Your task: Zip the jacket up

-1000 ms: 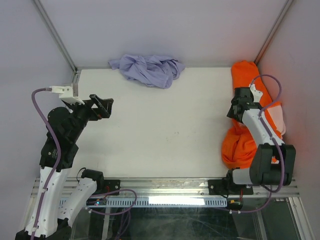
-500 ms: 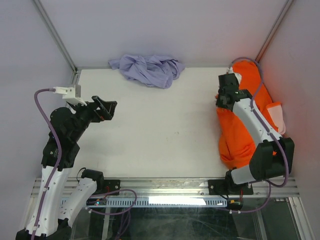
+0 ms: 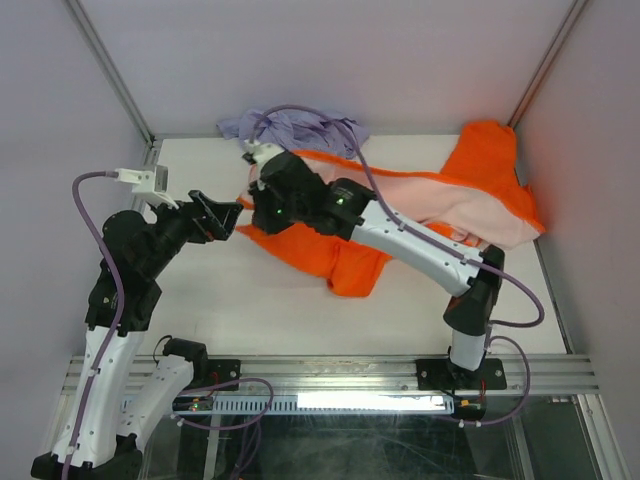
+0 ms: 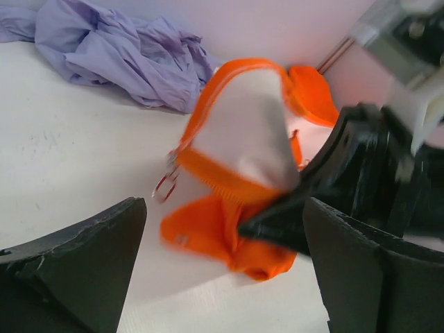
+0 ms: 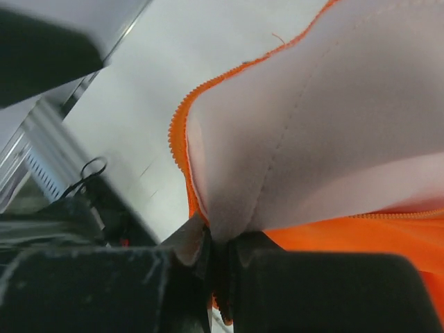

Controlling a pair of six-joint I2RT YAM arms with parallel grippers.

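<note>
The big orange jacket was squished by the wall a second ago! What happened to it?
The right gripper, shut on the edge of the bright orange fabric jacket, swept from the right wall leftward across the white table, dragging the jacket open so its pale pink lining shows. The left gripper stayed open and barely moved. The crumpled lavender cloth at the back stayed put.

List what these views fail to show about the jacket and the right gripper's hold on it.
- Zipper slider: in the top view the right gripper covers the jacket's leading edge. In the left wrist view that edge is motion-blurred.
- Second zipper half: lost among the folds in the top view.
- Grip point: in the right wrist view it is dark inside the shut gripper, and the frame cuts the jacket off.
- The lavender cloth: the right arm hides its near edge in the top view.
</note>
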